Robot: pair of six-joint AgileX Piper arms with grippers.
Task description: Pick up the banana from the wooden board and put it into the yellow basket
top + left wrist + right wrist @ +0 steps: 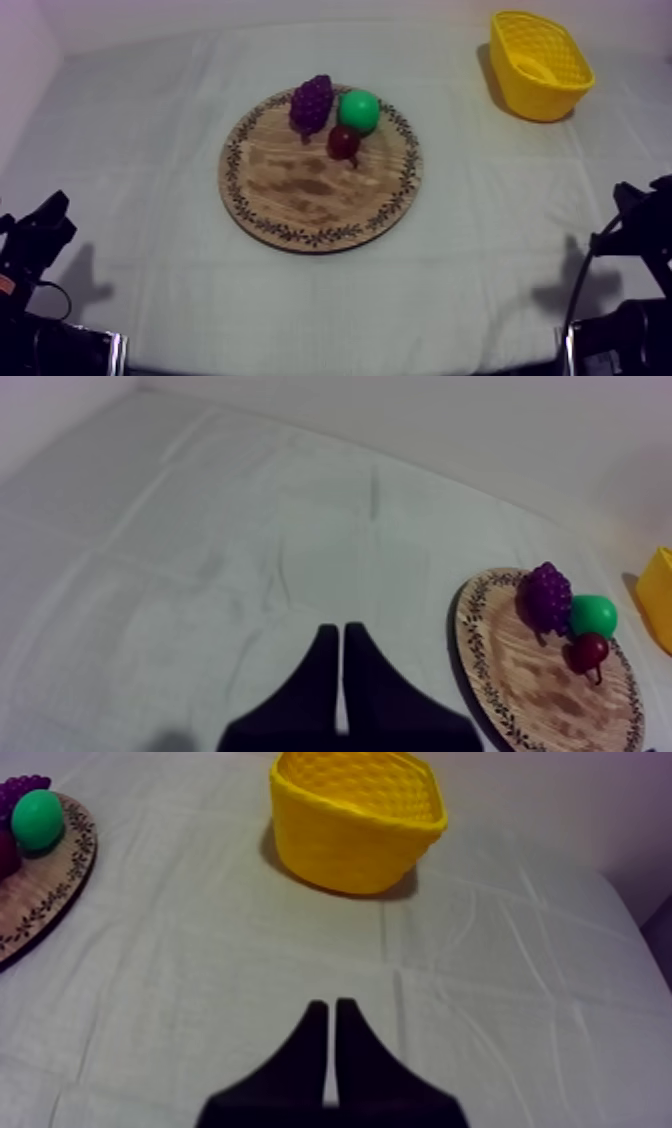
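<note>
While the table (pixel 150 150) spreads wide under its cloth, the wooden board (pixel 300 195) at its middle carries no banana. It holds a bunch of grapes (pixel 311 102), a green fruit (pixel 359 110) and a small red fruit (pixel 343 142), crowded at its far edge. The yellow basket (pixel 560 95) stands at the far right, well apart from the board. It is straight ahead of my right gripper (pixel 331 1042) and much nearer that arm than the left. A pale yellow shape inside it I take for the banana (pixel 535 68) — its long axis I cannot make out. My left gripper (pixel 341 666) hangs over bare cloth beside the board. Both claws are pressed together on nothing, so I judge the placing done — no reach is called for.
</note>
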